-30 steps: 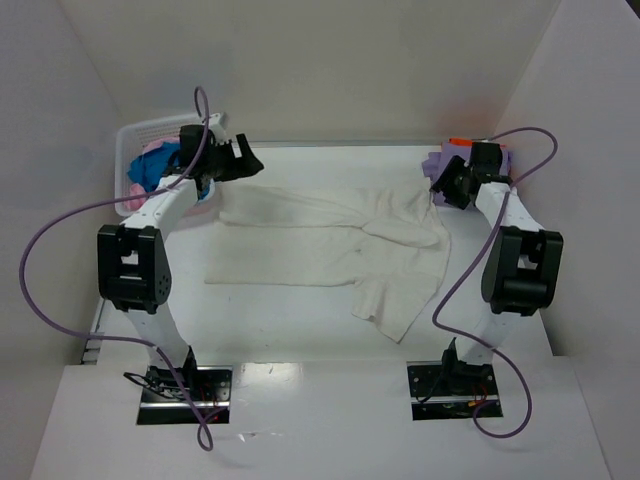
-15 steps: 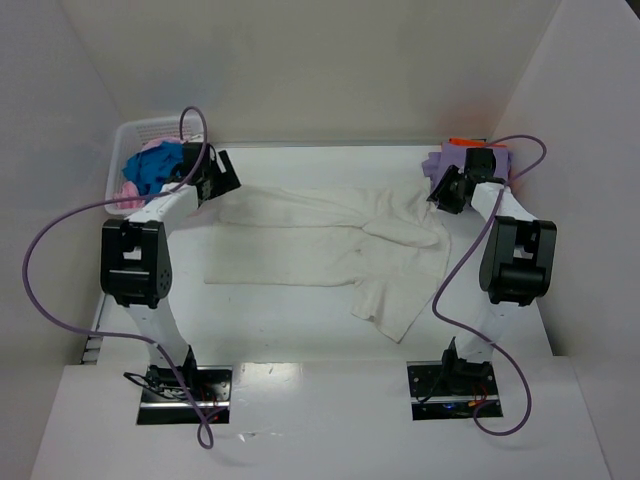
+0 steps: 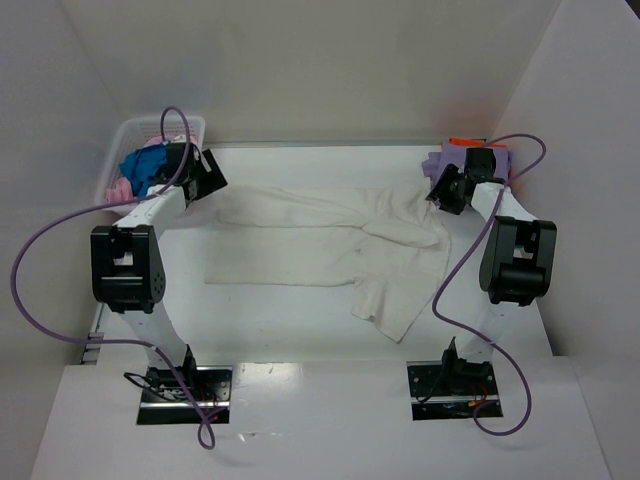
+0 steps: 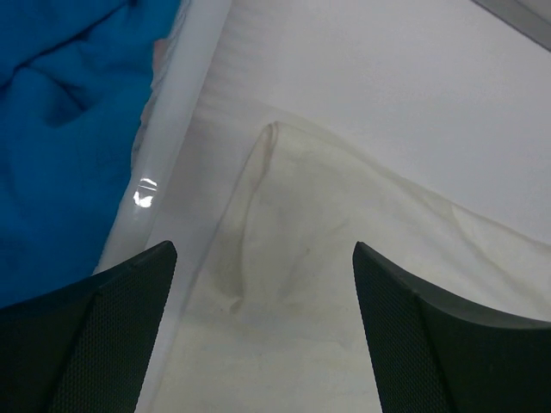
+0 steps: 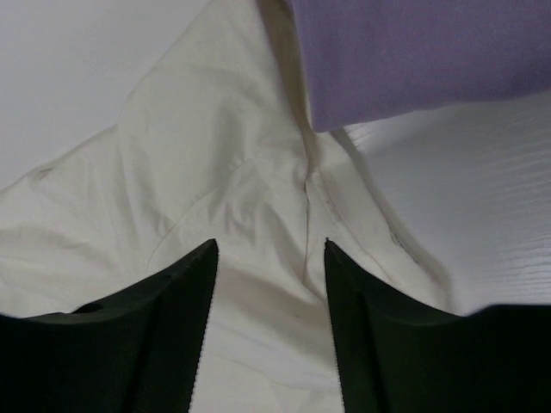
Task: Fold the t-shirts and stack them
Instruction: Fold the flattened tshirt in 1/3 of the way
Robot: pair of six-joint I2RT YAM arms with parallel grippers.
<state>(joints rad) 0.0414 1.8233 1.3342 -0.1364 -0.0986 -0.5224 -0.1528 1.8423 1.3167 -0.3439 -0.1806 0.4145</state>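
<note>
Robotics test cell: a white tabletop boxed in by bare white panels, two arms bolted to metal plates at its near edge, purple cables looping loose.

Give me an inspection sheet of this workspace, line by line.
Surface: white table.
Job's things: cream-white t-shirt spread crumpled mid-table; lavender shirt far right, orange shirt behind it; blue shirt and pink shirt in the basket.
Clutter: basket only, far-left corner.
Grippers: left gripper open over the cream shirt's left edge; right gripper open over its right edge, beside the lavender shirt.
Cables: purple cable looping off each arm.
Surroundings: white walls on three sides.
</note>
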